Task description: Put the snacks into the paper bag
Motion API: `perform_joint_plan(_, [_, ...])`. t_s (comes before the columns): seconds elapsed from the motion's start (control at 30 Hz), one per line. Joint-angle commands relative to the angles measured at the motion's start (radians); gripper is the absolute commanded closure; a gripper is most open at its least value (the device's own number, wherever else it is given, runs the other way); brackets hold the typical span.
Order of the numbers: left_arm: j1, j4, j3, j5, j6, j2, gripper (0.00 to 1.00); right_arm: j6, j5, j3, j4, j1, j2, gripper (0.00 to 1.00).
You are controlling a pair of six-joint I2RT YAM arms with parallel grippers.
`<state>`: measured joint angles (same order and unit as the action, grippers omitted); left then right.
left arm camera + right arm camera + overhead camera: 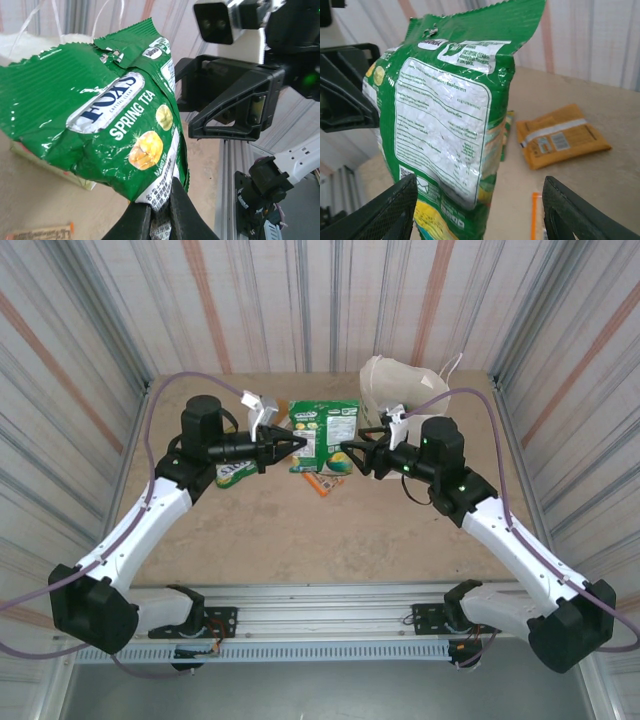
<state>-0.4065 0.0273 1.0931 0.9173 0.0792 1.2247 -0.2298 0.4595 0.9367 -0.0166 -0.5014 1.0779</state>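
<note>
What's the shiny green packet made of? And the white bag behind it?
The green packet looks like thin glossy plastic film: it crinkles, glints, and has a zigzag-cut top edge. The paper bag looks like matte white paper, creased stiffly, with thin handles.

A flat tan tabletop point(300, 540) sits between corrugated striped wall panels point(320, 300) (grey, white and rust). A slotted aluminium rail point(320, 602) edges its near side.

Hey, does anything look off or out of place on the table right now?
Yes. The green FOX'S packet is off the table, pinched by one edge in the left gripper, crinkled and tilted. The open right gripper flanks it. The paper bag at the back looks slumped, not standing straight.
</note>
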Motion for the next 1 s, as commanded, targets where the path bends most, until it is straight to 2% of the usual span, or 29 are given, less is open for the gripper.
perform_joint_plan(0.0, [-0.018, -0.093, 0.058, 0.065, -0.001, -0.005, 1.00, -0.066, 0.148, -0.018, -0.074, 0.021, -0.011, 0.34])
perform_joint_plan(0.17, [-0.033, -0.104, 0.080, 0.066, 0.001, 0.023, 0.99, -0.117, 0.246, -0.019, -0.132, 0.042, 0.002, 0.38])
perform_joint_plan(0.33, [-0.046, -0.097, 0.093, 0.033, -0.002, 0.051, 0.98, -0.136, 0.270, -0.022, -0.148, 0.056, -0.004, 0.60])
perform_joint_plan(0.5, [-0.060, -0.078, 0.102, 0.001, -0.014, 0.071, 0.91, -0.137, 0.241, -0.021, -0.135, 0.075, -0.030, 0.84])
perform_joint_plan(0.53, [-0.061, -0.072, 0.105, -0.011, -0.016, 0.072, 0.87, -0.136, 0.225, -0.020, -0.127, 0.078, -0.039, 0.87])
perform_joint_plan(0.67, [-0.066, -0.066, 0.106, -0.073, -0.017, 0.081, 0.61, -0.122, 0.166, -0.006, -0.088, 0.100, -0.080, 0.93])
perform_joint_plan(0.73, [-0.067, -0.057, 0.116, -0.101, -0.014, 0.092, 0.53, -0.109, 0.131, 0.021, -0.039, 0.119, -0.083, 0.96])
perform_joint_plan(0.83, [-0.077, -0.012, 0.154, -0.192, -0.010, 0.120, 0.48, -0.065, 0.085, 0.098, 0.056, 0.160, -0.119, 0.96])
perform_joint_plan(0.97, [-0.085, 0.068, 0.222, -0.297, -0.005, 0.178, 0.45, -0.021, 0.046, 0.213, 0.170, 0.252, -0.111, 0.97])
